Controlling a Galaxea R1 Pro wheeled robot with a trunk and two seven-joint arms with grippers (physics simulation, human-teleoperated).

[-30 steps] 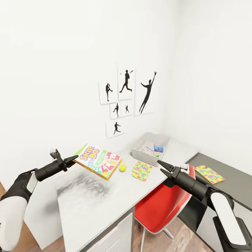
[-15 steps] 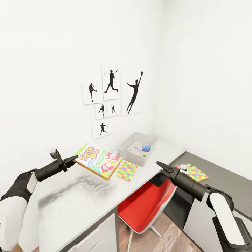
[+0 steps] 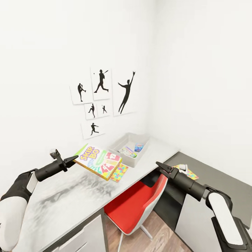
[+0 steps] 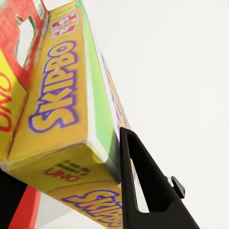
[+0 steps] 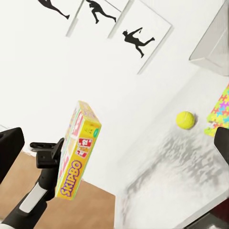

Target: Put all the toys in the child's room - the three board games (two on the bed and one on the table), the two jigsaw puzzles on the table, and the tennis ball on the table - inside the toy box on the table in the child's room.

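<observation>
The left gripper (image 3: 72, 159) grips the board game (image 3: 98, 161) by its near edge, holding it out above the table (image 3: 77, 196). The right gripper (image 3: 160, 166) hangs empty, fingers wide apart.

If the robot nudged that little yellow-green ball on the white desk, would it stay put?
Probably not. The tennis ball is round and rests free on the smooth white table, so a nudge would likely send it rolling. Nothing touches it; the jigsaw puzzle lies close beside and might stop it on that side. Pinching it could be fiddly, since a curved surface tends to slip.
</observation>
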